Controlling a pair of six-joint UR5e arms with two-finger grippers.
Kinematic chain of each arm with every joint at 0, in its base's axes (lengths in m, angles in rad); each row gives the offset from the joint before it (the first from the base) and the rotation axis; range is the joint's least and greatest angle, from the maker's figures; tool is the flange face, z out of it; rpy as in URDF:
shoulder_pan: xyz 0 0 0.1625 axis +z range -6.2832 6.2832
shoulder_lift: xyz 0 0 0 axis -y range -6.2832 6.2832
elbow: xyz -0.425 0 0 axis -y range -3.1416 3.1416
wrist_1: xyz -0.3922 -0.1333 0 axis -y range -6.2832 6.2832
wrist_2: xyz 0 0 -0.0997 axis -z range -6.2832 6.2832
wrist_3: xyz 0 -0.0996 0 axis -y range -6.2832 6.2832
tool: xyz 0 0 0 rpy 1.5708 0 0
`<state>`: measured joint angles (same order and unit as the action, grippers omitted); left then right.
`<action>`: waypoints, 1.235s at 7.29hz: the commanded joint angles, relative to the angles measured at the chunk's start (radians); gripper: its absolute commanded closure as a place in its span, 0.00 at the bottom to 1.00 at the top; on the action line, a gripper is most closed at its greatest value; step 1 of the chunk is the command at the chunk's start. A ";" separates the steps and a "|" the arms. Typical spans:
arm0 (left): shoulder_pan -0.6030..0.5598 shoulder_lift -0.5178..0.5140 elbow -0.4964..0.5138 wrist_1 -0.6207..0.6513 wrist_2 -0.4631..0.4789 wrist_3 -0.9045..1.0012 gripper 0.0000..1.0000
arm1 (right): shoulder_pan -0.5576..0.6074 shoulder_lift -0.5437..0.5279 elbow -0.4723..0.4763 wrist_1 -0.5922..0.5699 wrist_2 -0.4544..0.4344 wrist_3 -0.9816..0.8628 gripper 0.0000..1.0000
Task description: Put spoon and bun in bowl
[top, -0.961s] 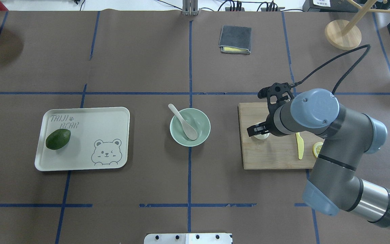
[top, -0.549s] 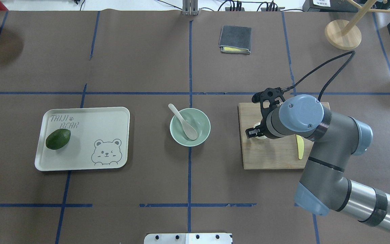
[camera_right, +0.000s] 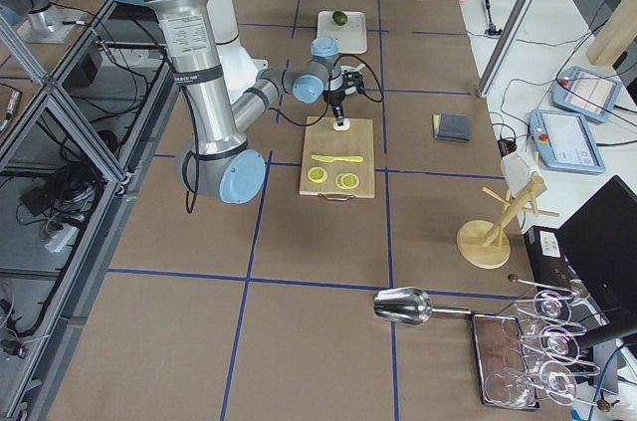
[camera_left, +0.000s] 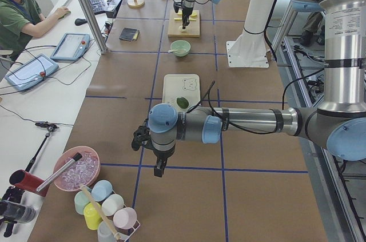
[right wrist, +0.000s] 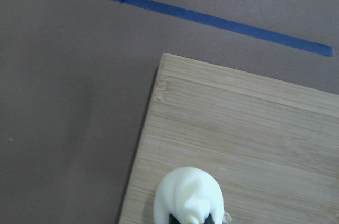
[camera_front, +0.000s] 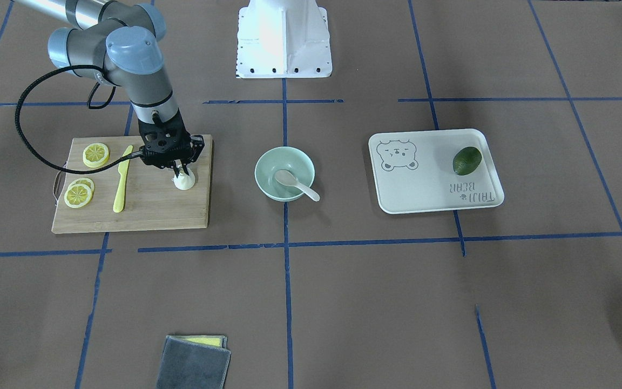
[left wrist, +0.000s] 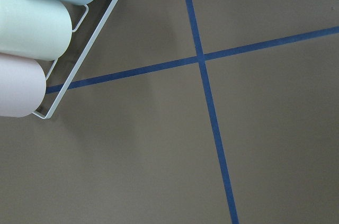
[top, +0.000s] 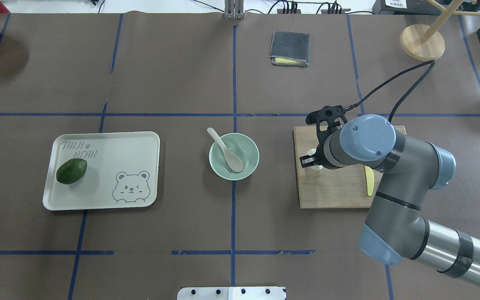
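The spoon [top: 224, 148] lies in the mint-green bowl [top: 248, 151]. My right gripper [camera_front: 181, 170] is clamped on the top of the bun [camera_front: 184, 182], at the edge of the bamboo cutting board [camera_front: 149, 210] nearest that bowl; the left gripper [camera_left: 155, 165] is empty, though whether it is open or closed I cannot tell

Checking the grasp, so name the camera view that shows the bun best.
Right wrist-mounted: the bun is close and large on the cutting board, though cut off at the bottom edge. Front-facing shows it clear but small; overhead mostly hides it behind the right arm; side views show a speck; left wrist, nothing.
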<state>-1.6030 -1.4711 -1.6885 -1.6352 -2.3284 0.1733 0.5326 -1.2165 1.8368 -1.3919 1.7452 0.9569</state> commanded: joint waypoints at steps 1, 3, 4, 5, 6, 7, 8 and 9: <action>0.000 0.000 -0.010 0.002 0.000 0.000 0.00 | -0.006 0.122 -0.002 -0.077 -0.001 0.087 1.00; 0.000 0.000 -0.011 0.002 0.000 0.000 0.00 | -0.017 0.321 -0.020 -0.273 -0.004 0.184 1.00; 0.000 0.000 -0.011 0.002 0.000 0.000 0.00 | -0.035 0.386 -0.074 -0.276 -0.024 0.225 1.00; 0.000 0.000 -0.013 0.002 0.000 0.000 0.00 | -0.069 0.400 -0.114 -0.271 -0.077 0.233 0.54; 0.000 0.000 -0.014 0.002 0.000 0.000 0.00 | -0.081 0.411 -0.116 -0.271 -0.107 0.236 0.01; 0.000 0.001 -0.020 0.002 -0.018 0.000 0.00 | -0.082 0.413 -0.119 -0.271 -0.107 0.238 0.00; 0.000 0.001 -0.023 0.003 -0.034 0.000 0.00 | -0.082 0.413 -0.119 -0.271 -0.107 0.238 0.00; 0.000 0.001 -0.023 0.003 -0.035 0.000 0.00 | -0.080 0.411 -0.116 -0.271 -0.105 0.234 0.00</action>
<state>-1.6030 -1.4698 -1.7101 -1.6327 -2.3555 0.1733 0.4526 -0.8054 1.7200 -1.6628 1.6406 1.1932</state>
